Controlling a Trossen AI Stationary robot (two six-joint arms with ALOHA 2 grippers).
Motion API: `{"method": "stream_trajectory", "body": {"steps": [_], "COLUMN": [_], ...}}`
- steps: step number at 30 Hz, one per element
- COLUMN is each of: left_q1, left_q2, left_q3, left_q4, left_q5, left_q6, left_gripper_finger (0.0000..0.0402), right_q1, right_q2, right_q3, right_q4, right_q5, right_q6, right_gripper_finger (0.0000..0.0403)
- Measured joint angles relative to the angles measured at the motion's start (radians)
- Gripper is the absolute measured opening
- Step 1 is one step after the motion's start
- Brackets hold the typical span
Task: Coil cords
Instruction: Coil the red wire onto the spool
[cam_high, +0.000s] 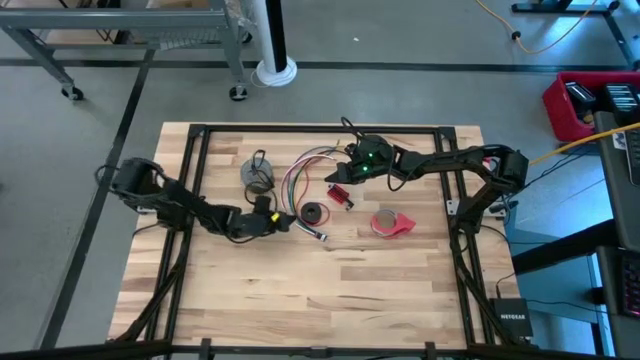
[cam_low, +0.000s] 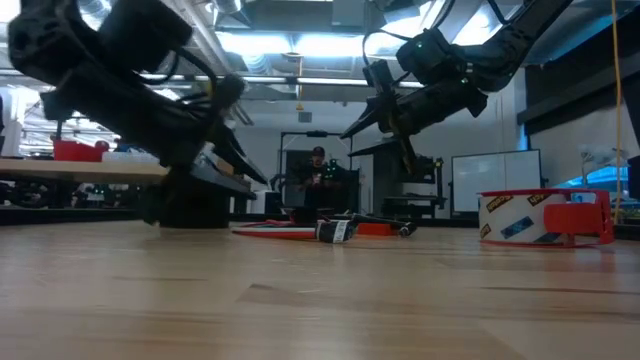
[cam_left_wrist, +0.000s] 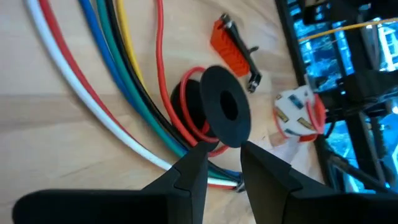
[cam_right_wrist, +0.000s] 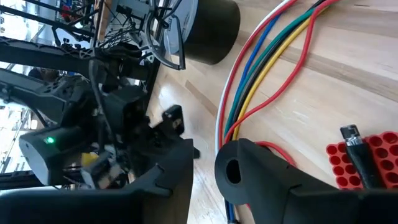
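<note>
At the centre of the high view, the left gripper (cam_high: 283, 221) is seen narrowly parted beside the small black-and-red coil (cam_high: 314, 213), gripping nothing. The right gripper (cam_high: 345, 173) is held open, empty, above the long wire bundle (cam_high: 300, 175).

I count 3 cords: 1 long wire bundle (cam_high: 305, 170), 1 black-and-red coil (cam_high: 315, 213), 1 grey coil (cam_high: 258, 174). Also 1 red tape roll (cam_high: 390, 223), 1 red block (cam_high: 340, 195). My 2 arms.

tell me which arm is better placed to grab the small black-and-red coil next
Left, probably: its end effector sits open right beside the black-and-red coil. The right end effector hangs farther back, over the wire bundle.
</note>
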Motion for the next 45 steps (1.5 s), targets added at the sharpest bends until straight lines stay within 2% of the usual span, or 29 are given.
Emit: {"method": "stream_trajectory", "body": {"steps": [5, 10, 21, 45], "left_q1": [0.028, 0.051, 0.075, 0.113], "left_q2": [0.089, 0.122, 0.124, 0.125], "left_q3": [0.072, 0.11, 0.115, 0.117], "left_q4": [0.0, 0.0, -0.004, -0.056], "left_q5": [0.018, 0.044, 0.084, 0.09], "left_q6": [-0.022, -0.022, -0.024, -0.096], "left_gripper_finger": [0.0088, 0.0088, 0.0088, 0.0088], "right_q1": [0.0, 0.0, 0.0, 0.0], "right_q2": [0.0, 0.0, 0.0, 0.0], "right_q3": [0.0, 0.0, 0.0, 0.0], "right_q4": [0.0, -0.001, 0.001, 0.052], "right_q5": [0.0, -0.001, -0.001, -0.027], "right_q6": [0.0, 0.0, 0.0, 0.0], "right_gripper_finger": [0.0129, 0.0129, 0.0129, 0.0129]}}
